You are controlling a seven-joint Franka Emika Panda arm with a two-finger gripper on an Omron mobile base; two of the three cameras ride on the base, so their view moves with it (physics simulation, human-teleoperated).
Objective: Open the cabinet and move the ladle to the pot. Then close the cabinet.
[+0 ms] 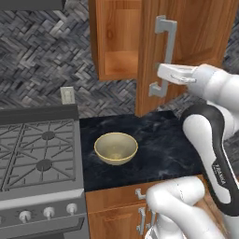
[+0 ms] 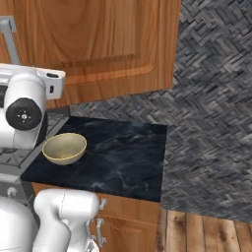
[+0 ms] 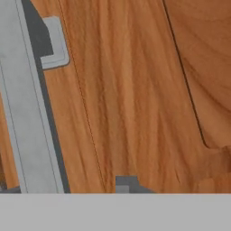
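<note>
Wall cabinet fronts (image 1: pixel 140 210) frame a half-done job: cabinet (image 1: pixel 186 42) door swung open (ladle, pot unseen), gripper (image 1: pixel 161 74) beside the bar handle (image 1: pixel 163 56), jaw spread unclear; transfer and closing remain.

Three cameras, all facing the wall cabinet (image 1: pixel 186 51).
My two base views look forward and down from behind the arm, sharing the bowl (image 1: pixel 115 148) and counter (image 1: pixel 158 144); my hand view sits very close, seemingly against the door handle (image 3: pixel 27 113).
</note>
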